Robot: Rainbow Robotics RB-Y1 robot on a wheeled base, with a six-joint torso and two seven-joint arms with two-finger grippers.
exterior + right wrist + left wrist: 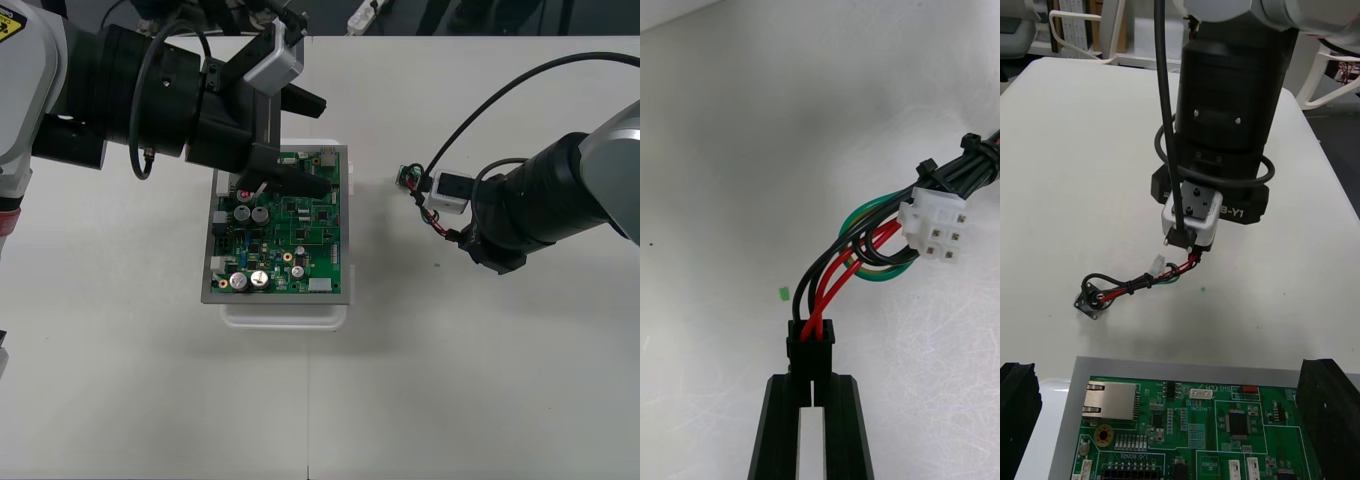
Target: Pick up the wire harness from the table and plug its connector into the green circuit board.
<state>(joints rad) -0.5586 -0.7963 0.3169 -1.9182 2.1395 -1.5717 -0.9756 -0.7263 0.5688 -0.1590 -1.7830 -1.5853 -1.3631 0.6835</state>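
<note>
The green circuit board (285, 235) sits on its white base (285, 315) at mid-table. My left gripper (300, 140) hovers open over the board's far edge, its fingers (1328, 409) wide apart. To the right of the board, my right gripper (811, 379) is shut on the harness's small black plug (811, 349). Red, black and green wires (857, 259) loop away from the plug past a white connector (935, 232). The round flanged socket (1091, 300) rests on the table, with the right gripper (1187, 225) above the wires.
Beyond the table's far edge, a white power strip (365, 14) lies on the dark floor. A tiny green speck (784, 293) lies on the table near the plug. Bare table surrounds the board in front and to the right.
</note>
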